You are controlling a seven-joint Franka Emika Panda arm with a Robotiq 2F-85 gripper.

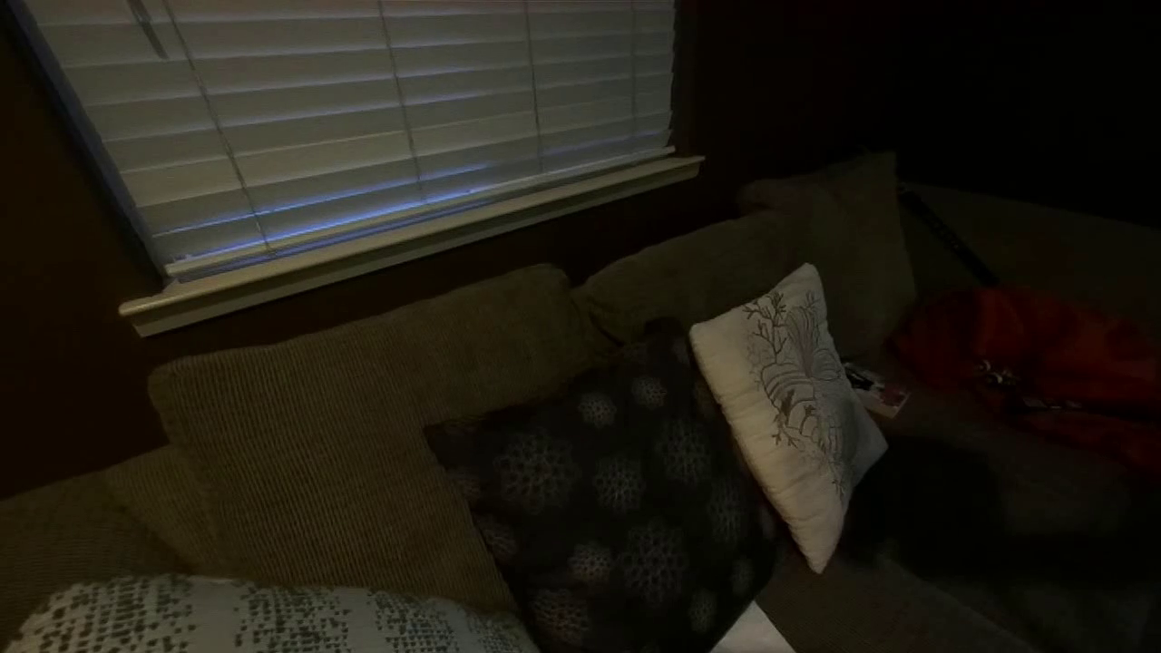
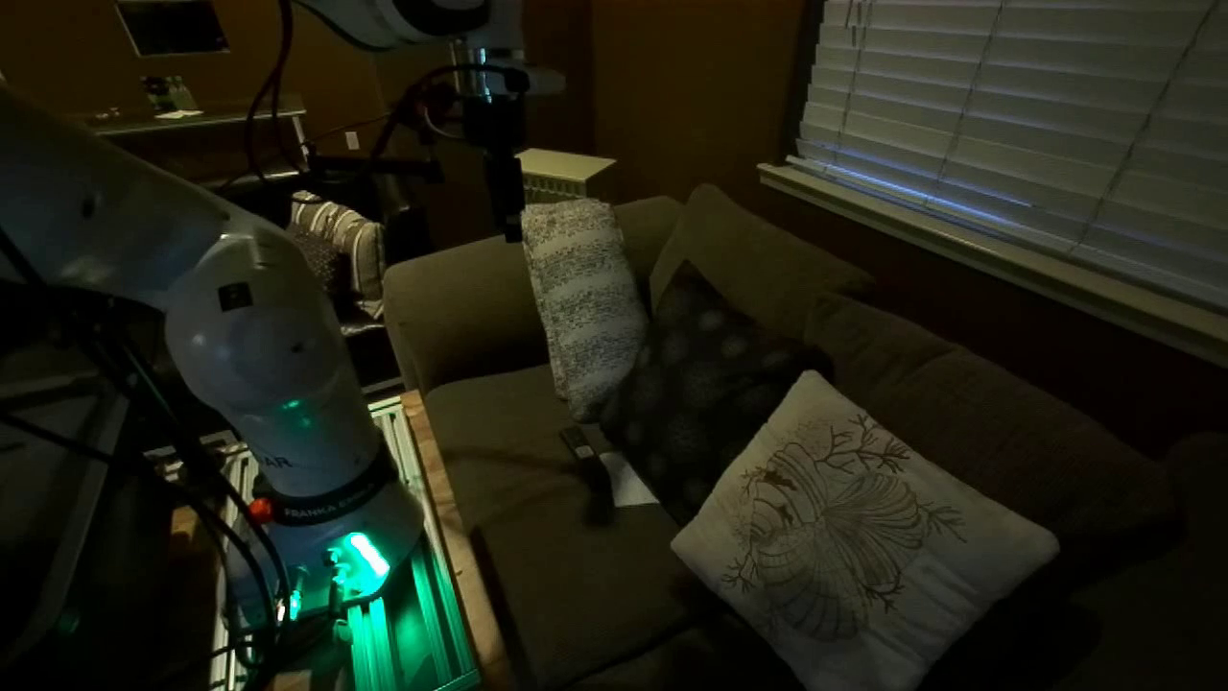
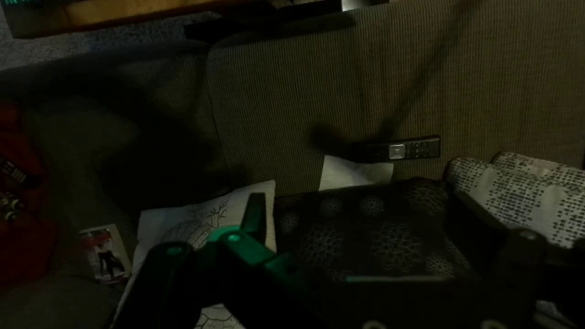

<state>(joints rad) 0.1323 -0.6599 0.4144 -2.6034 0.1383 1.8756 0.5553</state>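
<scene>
My gripper (image 3: 357, 196) is open, its fingers (image 3: 254, 214) spread wide with nothing between them. In an exterior view the gripper (image 2: 511, 230) hangs fingers-down above the couch, near the far armrest. The wrist view shows a dark pillow with pale ringed flowers (image 3: 329, 242) below the jaws. A white sheet (image 3: 356, 174) pokes out from that pillow's edge, beside a black remote (image 3: 413, 148) on the seat. To one side leans a white pillow with a shell drawing (image 3: 183, 224); to the other, a speckled grey-white pillow (image 3: 525, 196). No contact with any of them is visible.
Brown couch back cushions (image 1: 363, 435) stand under a blinded window with a sill (image 1: 417, 236). Farther along lie a red cloth (image 1: 1061, 354) and a small picture-covered case (image 3: 106, 253). The robot base (image 2: 336, 537) stands on a wooden surface beside the couch. The room is dim.
</scene>
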